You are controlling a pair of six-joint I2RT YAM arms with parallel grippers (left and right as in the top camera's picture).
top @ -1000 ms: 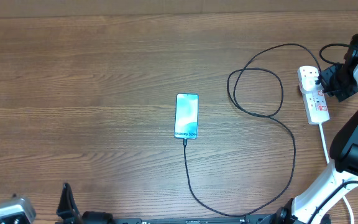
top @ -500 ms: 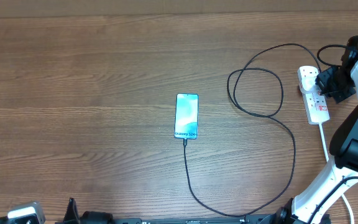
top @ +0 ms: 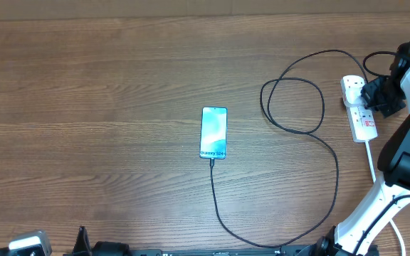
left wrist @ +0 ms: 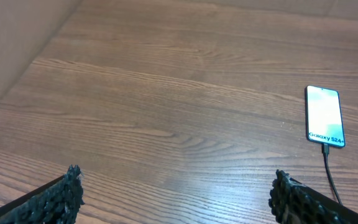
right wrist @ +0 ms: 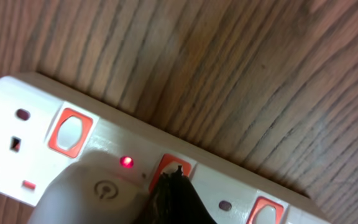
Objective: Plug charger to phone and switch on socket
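Socket (right wrist: 36,99) shows a lit lamp (right wrist: 127,162) where the right gripper (right wrist: 174,177), tips pressed together, touches its switch (right wrist: 164,163); left gripper (left wrist: 178,193) spread wide.

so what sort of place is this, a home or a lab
Most likely a robot lab or test bench: a wood-grain table, a robot arm at its edge, and a phone, charger and socket strip staged on it.
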